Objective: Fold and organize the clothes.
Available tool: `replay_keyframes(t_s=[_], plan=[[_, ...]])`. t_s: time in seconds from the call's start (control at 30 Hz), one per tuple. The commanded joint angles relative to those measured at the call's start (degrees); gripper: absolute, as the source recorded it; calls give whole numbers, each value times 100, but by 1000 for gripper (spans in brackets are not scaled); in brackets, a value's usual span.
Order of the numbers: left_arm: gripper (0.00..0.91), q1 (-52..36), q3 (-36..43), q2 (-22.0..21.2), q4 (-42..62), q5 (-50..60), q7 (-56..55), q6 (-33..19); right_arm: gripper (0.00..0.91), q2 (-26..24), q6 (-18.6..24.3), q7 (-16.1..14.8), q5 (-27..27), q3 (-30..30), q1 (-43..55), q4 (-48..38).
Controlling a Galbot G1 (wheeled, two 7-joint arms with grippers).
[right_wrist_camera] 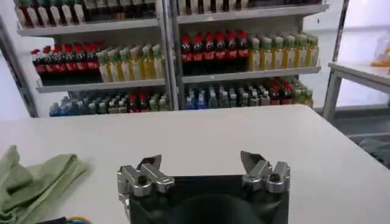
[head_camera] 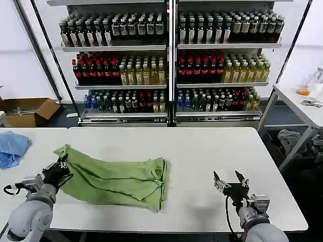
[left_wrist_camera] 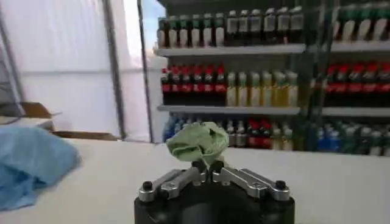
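Head view: the shirt [head_camera: 118, 180] lies partly folded on the white counter [head_camera: 202, 151], toward the robot's left, its bulk flat and one corner lifted into a peak at the far left end. The left tool [head_camera: 59, 169] is clamped on that corner. The right tool [head_camera: 230, 182] hovers over bare counter well apart from the shirt, its fingers spread. A blue cloth [head_camera: 11, 148] sits on the neighbouring counter, no part of the job.

Left wrist view: the left tool [left_wrist_camera: 209, 172] has its fingers pinched together on a crumpled tuft of shirt [left_wrist_camera: 198, 142], which stands up above them.

Right wrist view: the right tool [right_wrist_camera: 202, 167] is apart and empty; an edge of the shirt [right_wrist_camera: 33, 179] lies on the counter off to one side.

The fabric looks light, soft and limp, so it will likely sag and drag instead of holding shape. A corner or hem pinch through doubled layers seems the safest hold; a second grip at the opposite corner would keep the edge taut.
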Motion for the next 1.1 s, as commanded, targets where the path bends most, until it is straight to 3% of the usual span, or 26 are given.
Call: replay_keyframes(t_s=[0.03, 0.33, 0.53, 0.57, 0.6, 0.93, 1.1], plan=[[20, -270, 808, -713, -1087, -2160, -40, 303, 907, -12, 1, -1, 9, -14, 14, -12], [20, -700, 1913, -1650, -508, -2392, -113, 274, 907, -177, -2, -16, 49, 57, 12, -15], [40, -1046, 2440, -1964, 179, -1171, 30, 302, 907, -184, 7, -31, 48, 51, 28, -55], [766, -1069, 2548, -1961, 247, -966, 94, 310, 907, -183, 7, -33, 48, 47, 34, -64], [907, -1079, 2609, -1958, 281, -844, 115, 309, 907, -184, 10, -33, 48, 46, 38, -77], [907, -1264, 2925, -2103, 233, -1172, 506, 398, 907, -204, 27, -44, 66, -11, 144, -201], [907, -1110, 2469, -1928, -210, -2044, 556, 662, 907, -225, 28, -46, 97, -9, 174, -234]])
